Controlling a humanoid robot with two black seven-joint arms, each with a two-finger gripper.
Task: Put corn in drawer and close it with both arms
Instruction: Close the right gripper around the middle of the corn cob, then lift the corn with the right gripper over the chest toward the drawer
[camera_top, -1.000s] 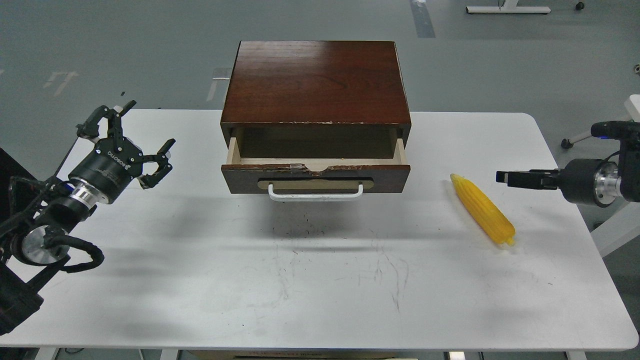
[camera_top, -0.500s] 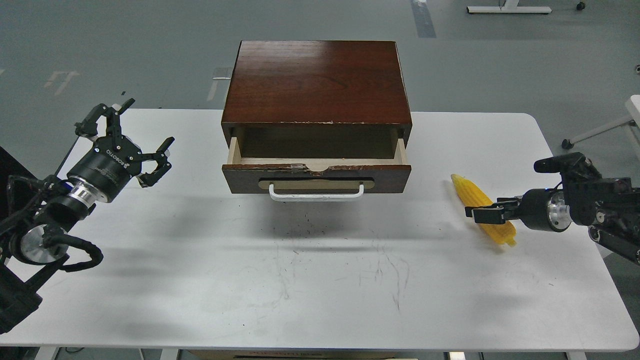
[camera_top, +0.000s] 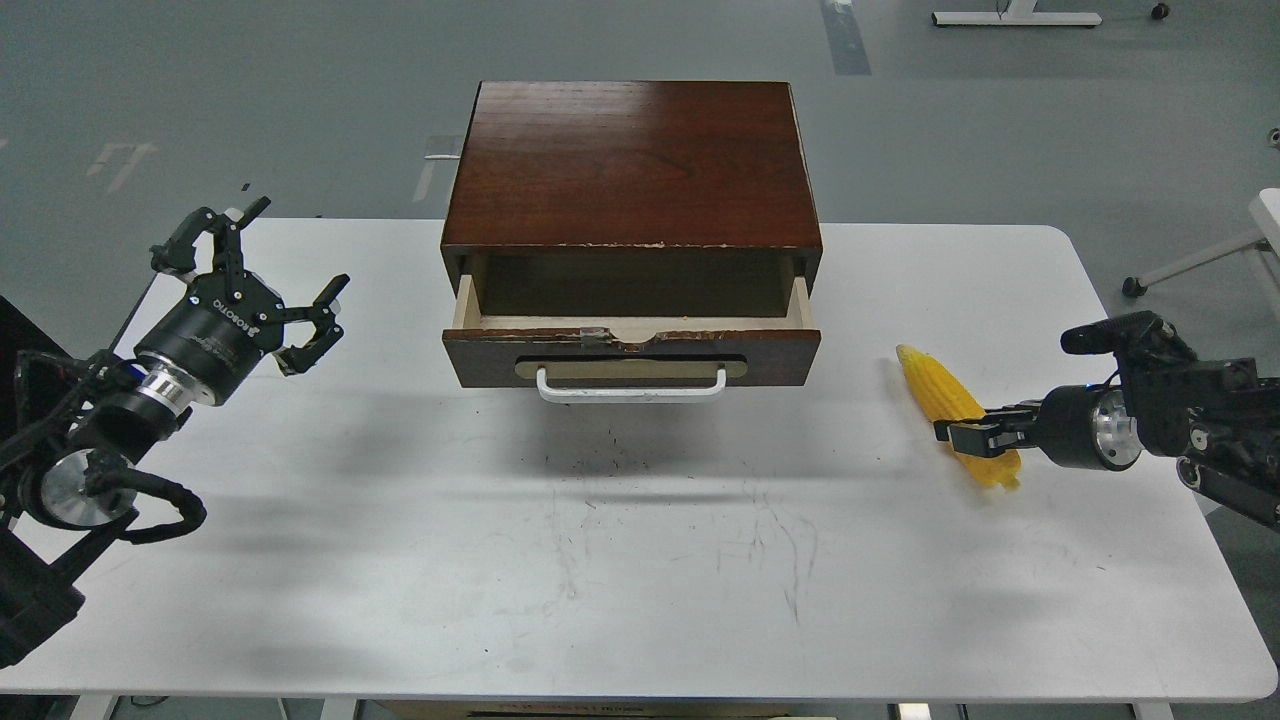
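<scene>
Corn (camera_top: 943, 393) has shifted slightly, right pincer (camera_top: 962, 437) now pinching its middle.

One legible marking only: white "ROBOTIQ" lettering, printed on the black cylindrical body of the left claw-fingered gripper (camera_top: 262, 268). Nothing else readable on any other surface.
</scene>
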